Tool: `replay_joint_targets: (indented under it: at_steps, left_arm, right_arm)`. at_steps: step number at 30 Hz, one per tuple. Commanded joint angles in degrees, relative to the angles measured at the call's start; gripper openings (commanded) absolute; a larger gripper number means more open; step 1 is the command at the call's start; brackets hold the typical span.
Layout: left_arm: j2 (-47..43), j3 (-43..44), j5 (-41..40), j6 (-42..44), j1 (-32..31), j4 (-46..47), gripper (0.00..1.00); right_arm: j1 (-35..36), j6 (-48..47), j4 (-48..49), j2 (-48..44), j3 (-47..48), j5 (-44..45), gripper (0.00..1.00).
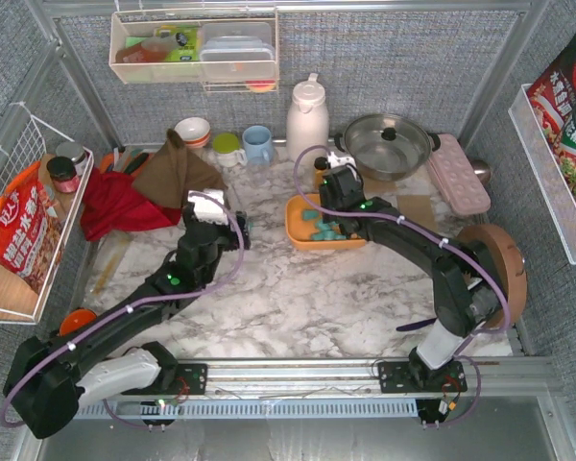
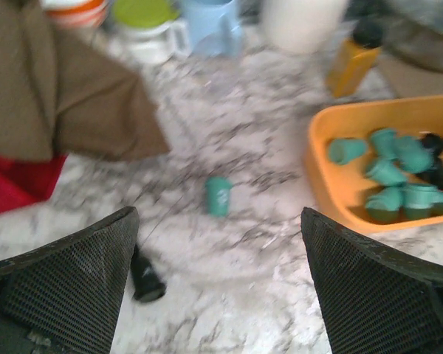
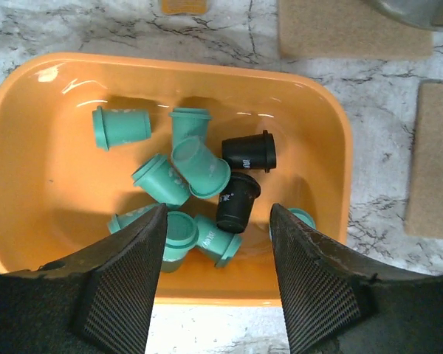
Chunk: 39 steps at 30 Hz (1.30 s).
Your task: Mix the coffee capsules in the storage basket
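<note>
Right end effector, jaws open and the nearer of the two, hangs directly above the coffee capsules heaped inside the storage basket.

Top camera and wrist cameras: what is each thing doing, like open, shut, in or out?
storage basket: upright on the table, holding capsules.
coffee capsules: piled loosely in the basket, teal and black together.
teal capsule: outside the basket, on the table.
black capsule: outside the basket too.
left gripper: open, empty.
right gripper: open, over the pile.
steel pot: covered.
</note>
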Motion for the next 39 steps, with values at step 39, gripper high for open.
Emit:
replay_joint_targets:
  at_steps: [39]
  left_arm:
    - [28.5, 7.4, 20.0, -7.3, 33.2, -23.2, 0.67]
  right_arm:
    - [-0.4, -3.6, 4.7, -12.8, -12.9, -8.3, 0.62]
